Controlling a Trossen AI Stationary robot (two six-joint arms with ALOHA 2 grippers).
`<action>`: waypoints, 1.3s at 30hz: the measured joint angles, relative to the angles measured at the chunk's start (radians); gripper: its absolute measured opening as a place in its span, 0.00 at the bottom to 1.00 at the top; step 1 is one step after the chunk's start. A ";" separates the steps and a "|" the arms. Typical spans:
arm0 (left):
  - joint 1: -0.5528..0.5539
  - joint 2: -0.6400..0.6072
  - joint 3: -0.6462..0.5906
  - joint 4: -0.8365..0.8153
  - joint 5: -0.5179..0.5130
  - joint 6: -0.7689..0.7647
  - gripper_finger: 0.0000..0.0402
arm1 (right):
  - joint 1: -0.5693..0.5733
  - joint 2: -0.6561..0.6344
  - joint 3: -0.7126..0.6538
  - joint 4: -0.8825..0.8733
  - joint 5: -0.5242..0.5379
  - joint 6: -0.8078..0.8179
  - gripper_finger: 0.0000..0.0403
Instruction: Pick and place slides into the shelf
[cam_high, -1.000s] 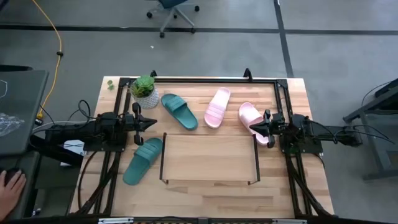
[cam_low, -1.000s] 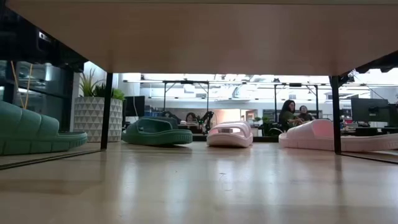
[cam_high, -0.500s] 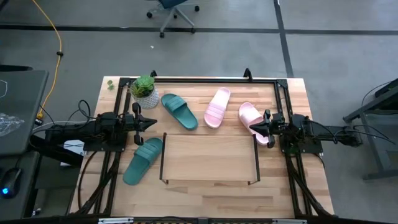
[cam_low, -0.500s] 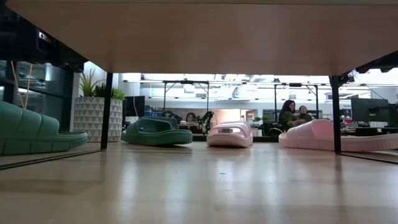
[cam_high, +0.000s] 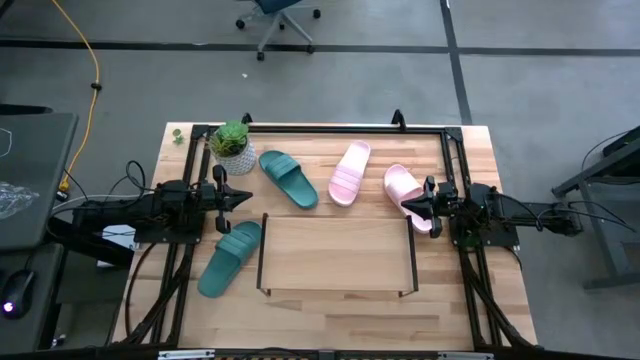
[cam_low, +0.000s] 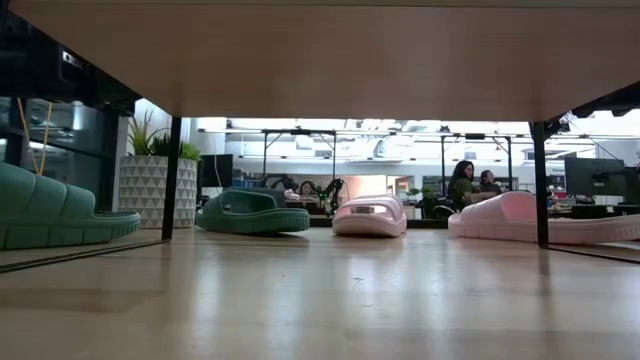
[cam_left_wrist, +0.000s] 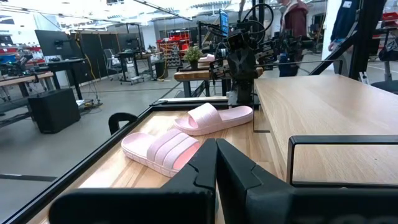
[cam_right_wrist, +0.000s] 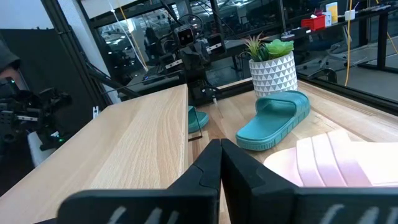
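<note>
The left gripper (cam_high: 243, 197) is waiting clenched and empty at the left side of the bench (cam_high: 470, 290). One teal slide (cam_high: 229, 258) is lying just in front of it, the other teal slide (cam_high: 288, 178) is just beyond it, near the plant (cam_high: 233, 146). The right gripper (cam_high: 408, 201) is also clenched, holding nothing, at the right side, just beside a pink slide (cam_high: 405, 193). The second pink slide (cam_high: 350, 172) is lying farther toward the left. The shelf (cam_high: 337, 250) is standing between both grippers, with no slide on it.

Bright, even light; soft shadows
</note>
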 joint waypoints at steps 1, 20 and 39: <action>0.000 0.000 0.000 0.000 0.000 0.000 0.00 | 0.000 0.000 0.000 0.000 0.000 0.000 0.00; 0.000 0.000 0.000 0.000 0.000 0.000 0.00 | 0.000 0.000 0.000 0.000 0.000 0.000 0.00; 0.000 0.000 0.000 0.000 0.018 -0.086 0.00 | 0.000 0.000 0.000 0.002 0.018 0.000 0.00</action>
